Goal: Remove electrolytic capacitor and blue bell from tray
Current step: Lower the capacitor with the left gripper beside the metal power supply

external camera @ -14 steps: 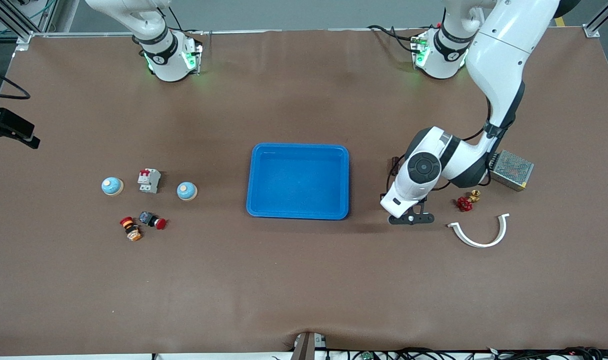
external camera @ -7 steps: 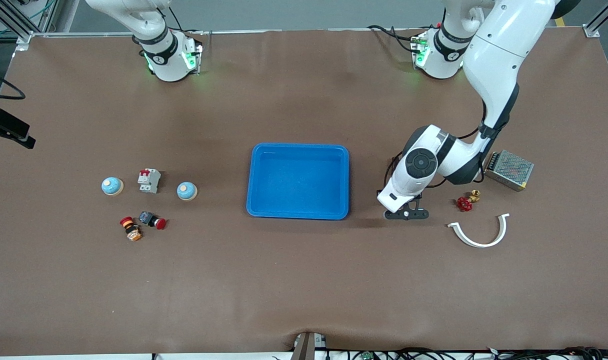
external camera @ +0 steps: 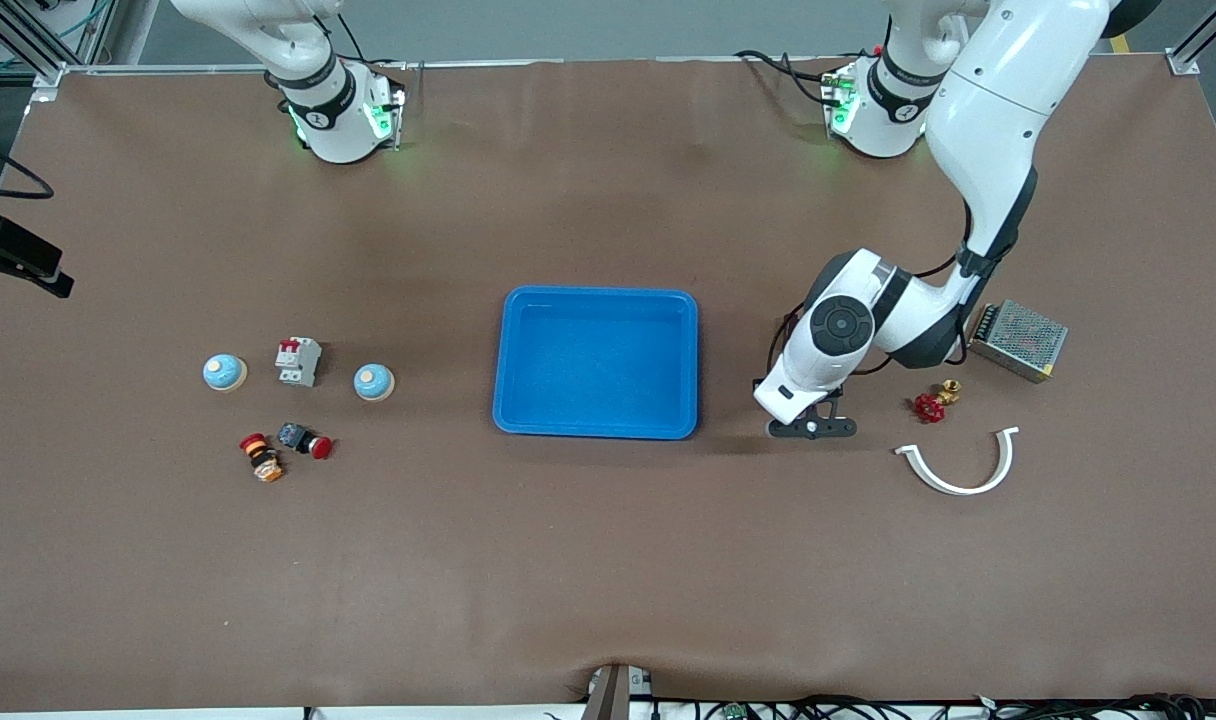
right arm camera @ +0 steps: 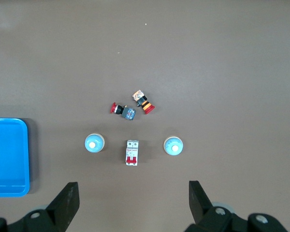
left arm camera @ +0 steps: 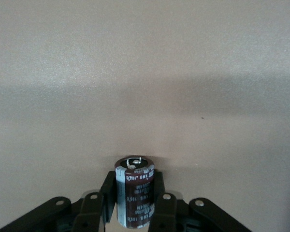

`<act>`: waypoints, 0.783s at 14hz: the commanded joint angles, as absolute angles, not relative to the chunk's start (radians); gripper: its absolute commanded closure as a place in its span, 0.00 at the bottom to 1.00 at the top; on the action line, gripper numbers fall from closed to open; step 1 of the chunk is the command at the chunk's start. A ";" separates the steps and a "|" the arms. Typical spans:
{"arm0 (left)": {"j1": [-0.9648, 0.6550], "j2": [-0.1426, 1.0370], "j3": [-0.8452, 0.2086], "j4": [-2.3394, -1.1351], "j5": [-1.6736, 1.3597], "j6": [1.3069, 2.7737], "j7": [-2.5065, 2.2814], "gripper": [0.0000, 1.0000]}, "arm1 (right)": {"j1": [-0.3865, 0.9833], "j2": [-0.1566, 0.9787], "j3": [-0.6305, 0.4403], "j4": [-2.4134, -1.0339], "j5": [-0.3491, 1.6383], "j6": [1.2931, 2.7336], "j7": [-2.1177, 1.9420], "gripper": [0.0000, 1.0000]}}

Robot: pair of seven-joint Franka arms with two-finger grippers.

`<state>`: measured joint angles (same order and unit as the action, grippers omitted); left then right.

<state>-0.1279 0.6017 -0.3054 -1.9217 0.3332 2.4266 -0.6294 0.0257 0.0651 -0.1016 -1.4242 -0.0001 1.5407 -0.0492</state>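
From the high camera across the counter, the bright blue shallow plastic tray [external camera: 596, 362] sits mid-counter and is bare inside. The left pincer [external camera: 811, 428] hangs low over the brown mat at the tray's three o'clock, clear of the rim. At the tray's nine o'clock, toward the right arm's end, two small light-blue domed bells [external camera: 374, 381] [external camera: 224, 372] flank a white circuit breaker with red switches [external camera: 298, 361]; both are outside the tray already.

The left wrist view settles the grip: the left pincer is clamped narrow on a dark brown cylindrical electrolytic capacitor [left arm camera: 135, 197], upright, leads up, over bare mat. I judge the capacitor's removal is at its set-down stage; next comes lowering it to the mat and releasing (gently, since a tall cylinder could topple).

The right wrist view looks down from high; the right pincer [right arm camera: 134, 203] stands wide and empty, waiting above the bells.

The counter is covered in matte brown sheet, slightly rippled, with cables along its nearest edge.
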 commanded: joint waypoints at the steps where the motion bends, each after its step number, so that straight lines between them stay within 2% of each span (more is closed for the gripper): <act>1: -0.115 0.591 -0.313 -1.940 0.357 2.439 -0.623 1.00 | 0.011 0.084 -0.087 -1.387 0.002 1.520 -0.041 0.00; 8: -0.106 0.597 -0.313 -1.942 0.376 2.454 -0.623 1.00 | 0.015 0.086 -0.087 -1.387 0.014 1.522 -0.046 0.00; 10: -0.104 0.598 -0.313 -1.942 0.376 2.454 -0.624 0.78 | 0.017 0.086 -0.086 -1.387 0.014 1.523 -0.046 0.00; 11: -0.104 0.598 -0.313 -1.942 0.374 2.454 -0.627 0.62 | 0.018 0.086 -0.086 -1.387 0.014 1.526 -0.046 0.00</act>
